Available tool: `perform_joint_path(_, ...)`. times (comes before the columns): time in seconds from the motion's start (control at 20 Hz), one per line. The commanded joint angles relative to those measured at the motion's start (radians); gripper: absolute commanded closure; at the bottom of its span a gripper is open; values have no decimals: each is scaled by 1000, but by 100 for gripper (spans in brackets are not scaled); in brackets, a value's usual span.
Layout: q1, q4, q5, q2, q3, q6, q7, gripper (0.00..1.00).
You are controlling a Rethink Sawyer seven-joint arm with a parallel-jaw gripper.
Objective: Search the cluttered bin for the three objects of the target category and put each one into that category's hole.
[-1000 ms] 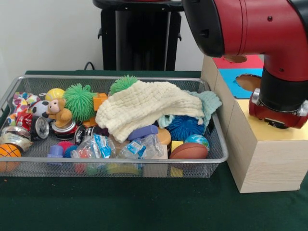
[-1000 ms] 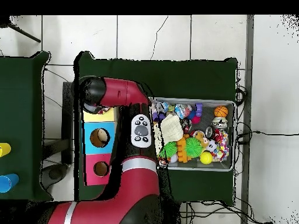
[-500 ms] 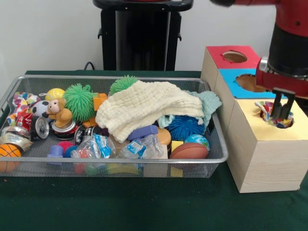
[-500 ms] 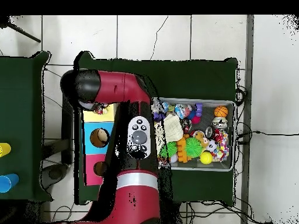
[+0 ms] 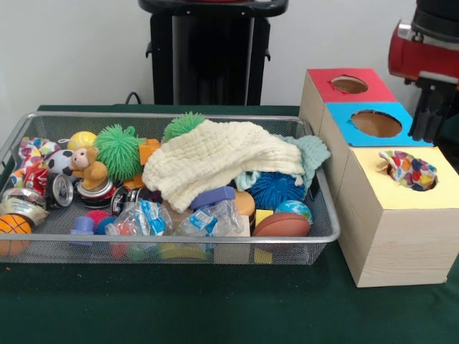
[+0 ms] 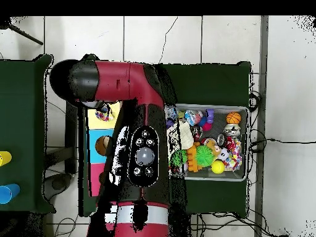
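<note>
The silver wire-mesh bin (image 5: 172, 115) holds a pile of toys. One polka-dot cloth (image 5: 409, 170) sits stuffed in the round hole of the yellow-topped box (image 5: 391, 229), part of it standing above the rim; it also shows in the overhead view (image 6: 102, 113). A second polka-dot cloth (image 5: 31, 151) lies in the bin's far left corner. A third one is hidden. My gripper (image 5: 428, 123) hangs shut and empty above and behind the yellow box, over the blue-topped box's right edge. In the overhead view the arm hides the gripper.
A cream waffle cloth (image 5: 215, 161) drapes over the bin's middle, with a mint-green cloth (image 5: 313, 152) at its right end. The blue-topped box (image 5: 373, 123) and red-topped box (image 5: 349, 84) stand behind the yellow one. The black pedestal (image 5: 211, 54) stands behind the bin.
My gripper drew away from the polka-dot cloth in the yellow box's hole and rose up and back. The cloth stays in the hole.
</note>
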Motion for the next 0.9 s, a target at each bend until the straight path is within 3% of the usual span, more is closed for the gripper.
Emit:
perform_joint_path(0.05,-11,-40,-128,-10,-78,174,24,100)
perform_joint_path(0.4,-39,16,-214,-44,-136,71,-5,100)
perform_joint_path(0.55,-75,92,-215,-68,-107,-10,-41,100)
perform_joint_path(0.9,-109,197,-229,-109,-81,-79,-35,100)
